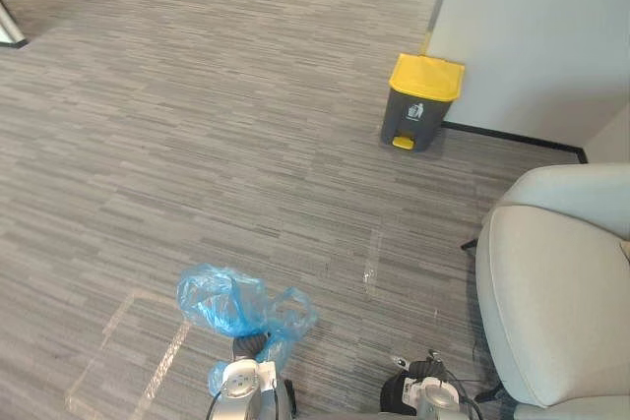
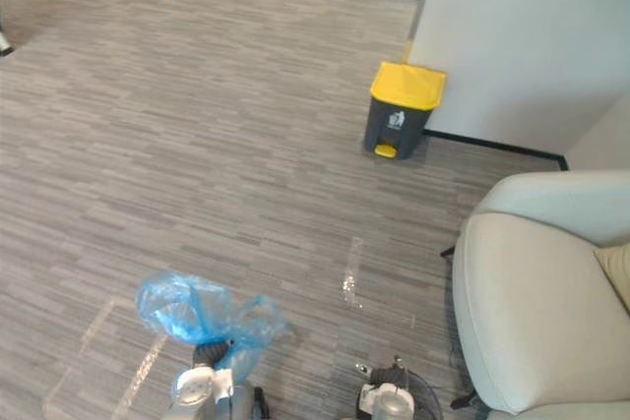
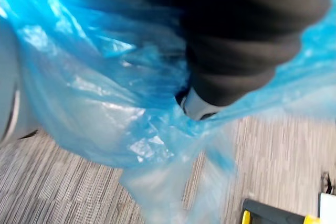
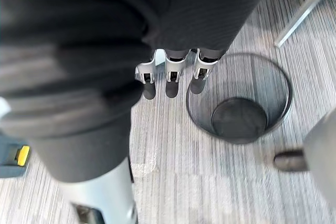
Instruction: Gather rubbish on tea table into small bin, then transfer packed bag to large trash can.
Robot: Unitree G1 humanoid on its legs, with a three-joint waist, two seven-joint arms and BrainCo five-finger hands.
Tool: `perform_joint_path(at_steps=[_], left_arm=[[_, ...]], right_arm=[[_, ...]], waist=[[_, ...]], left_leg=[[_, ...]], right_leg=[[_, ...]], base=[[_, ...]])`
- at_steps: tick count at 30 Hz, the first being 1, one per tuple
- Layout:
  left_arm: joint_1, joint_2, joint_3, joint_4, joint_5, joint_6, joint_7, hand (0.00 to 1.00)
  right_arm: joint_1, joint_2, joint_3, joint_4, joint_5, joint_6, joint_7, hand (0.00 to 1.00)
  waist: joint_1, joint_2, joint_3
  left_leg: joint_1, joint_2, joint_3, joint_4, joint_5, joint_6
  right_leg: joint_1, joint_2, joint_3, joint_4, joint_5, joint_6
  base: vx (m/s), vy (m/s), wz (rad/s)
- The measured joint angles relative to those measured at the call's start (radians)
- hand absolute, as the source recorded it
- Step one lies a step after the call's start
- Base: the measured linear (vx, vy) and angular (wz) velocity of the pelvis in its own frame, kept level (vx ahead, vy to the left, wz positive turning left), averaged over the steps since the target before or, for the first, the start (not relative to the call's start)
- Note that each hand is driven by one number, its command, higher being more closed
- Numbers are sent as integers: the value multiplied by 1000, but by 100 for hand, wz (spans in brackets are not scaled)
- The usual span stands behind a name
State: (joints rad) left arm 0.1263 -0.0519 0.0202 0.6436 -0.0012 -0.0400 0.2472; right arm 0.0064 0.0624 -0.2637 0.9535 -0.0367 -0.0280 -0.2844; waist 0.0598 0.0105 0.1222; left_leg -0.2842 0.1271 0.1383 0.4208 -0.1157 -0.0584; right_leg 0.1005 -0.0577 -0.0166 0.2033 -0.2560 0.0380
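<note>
Over L hand point(image 3: 198, 107): crumpled blue bag point(image 1: 231, 304).

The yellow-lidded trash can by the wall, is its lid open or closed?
Closed. The yellow lid lies flat on the dark trash can, no gap is visible, and the can stands upright.

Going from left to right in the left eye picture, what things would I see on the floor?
First the grey trash can with a yellow lid, then the pale armchair.
</note>
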Motion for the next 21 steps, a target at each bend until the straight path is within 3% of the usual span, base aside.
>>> perform_joint_path(at_steps=[1,3,4,6,7,8,9,11,13,14,15,16,17,19,20,21], left_arm=[[-6,5,17,4,0,2,5,100],[-10,4,20,4,0,2,5,100],[10,5,17,-8,0,3,6,100],[18,14,0,-15,0,4,6,100],[19,28,-22,-30,0,5,6,100],[15,32,-23,-33,0,6,7,100],[13,32,-24,-33,0,7,8,100],[-3,31,-37,-32,-1,5,10,100],[-8,30,-36,-29,-1,5,10,100],[-12,32,-26,-17,-2,5,12,100],[-15,36,-23,-8,-2,3,12,100],[-19,43,-19,1,-2,3,11,100],[-37,34,-10,45,-3,5,10,100],[-42,17,-9,44,-2,2,10,100],[-45,17,-14,43,-2,2,9,100],[-58,11,-19,38,-3,2,6,100]], right_arm=[[5,1,13,4,1,5,3,0],[9,3,9,2,1,7,0,0],[17,5,14,-2,-1,9,2,0],[22,7,18,-14,-1,9,2,0],[35,6,26,-41,-2,7,3,0],[42,6,21,-64,-2,5,2,0],[46,7,20,-72,-2,4,2,0],[47,6,12,-79,-5,-2,1,0],[40,5,7,-74,-6,-2,0,0],[29,1,-7,-63,-8,-2,0,0],[24,1,-7,-56,-9,-2,0,0],[16,1,-7,-39,-10,-2,0,0],[-9,-23,-10,-16,-13,0,-1,0],[-32,-34,-16,-13,-19,1,-2,0],[-28,-27,-17,-10,-32,2,-3,0],[-23,-24,-11,-15,-32,1,-5,0]], waist=[[-3,-24,-9],[7,-33,-8],[8,-36,-3],[6,-37,0],[1,-37,10],[-13,-47,14],[-19,-50,13],[-26,-56,14],[-29,-57,14],[-39,-56,14],[-43,-57,13],[-48,-66,12],[-56,-24,17],[-51,3,19],[-56,13,19],[-62,17,21]], left_leg=[[13,-31,32,-14,-24,14],[35,-39,81,-13,-63,26],[95,-42,128,-21,-105,43],[152,-44,164,-45,-126,49],[208,-59,181,-75,-142,55],[259,-70,183,-100,-153,52],[280,-72,183,-113,-159,50],[361,-74,185,-171,-173,35],[398,-74,188,-193,-174,34],[442,-74,182,-223,-186,17],[455,-78,175,-235,-189,11],[474,-95,152,-252,-193,4],[503,-69,100,-267,-194,-6],[497,-50,54,-242,-175,-15],[474,-33,18,-149,-163,-22],[398,-11,-14,52,-140,-53]], right_leg=[[-7,-37,27,2,-1,3],[-16,-62,50,35,11,12],[-53,-77,79,152,26,38],[-142,-83,90,356,54,79],[-256,-98,86,595,93,106],[-325,-100,55,718,77,84],[-348,-100,34,740,68,75],[-428,-99,-94,686,19,37],[-453,-95,-155,578,13,24],[-470,-61,-187,381,51,6],[-465,-43,-184,293,92,-3],[-457,-28,-165,199,185,-31],[-438,1,-173,211,208,-74],[-438,11,-181,239,145,-86],[-407,14,-204,247,101,-86],[-351,21,-223,220,77,-86]], base=[[309,352,-37],[280,305,-62],[217,225,-90],[218,199,-72],[248,126,-34],[310,136,-20],[294,58,-1],[342,9,11],[362,-40,15],[419,-79,16],[670,-124,25],[601,-92,19],[706,-136,11],[493,-135,10],[505,-188,41],[596,-230,43]])
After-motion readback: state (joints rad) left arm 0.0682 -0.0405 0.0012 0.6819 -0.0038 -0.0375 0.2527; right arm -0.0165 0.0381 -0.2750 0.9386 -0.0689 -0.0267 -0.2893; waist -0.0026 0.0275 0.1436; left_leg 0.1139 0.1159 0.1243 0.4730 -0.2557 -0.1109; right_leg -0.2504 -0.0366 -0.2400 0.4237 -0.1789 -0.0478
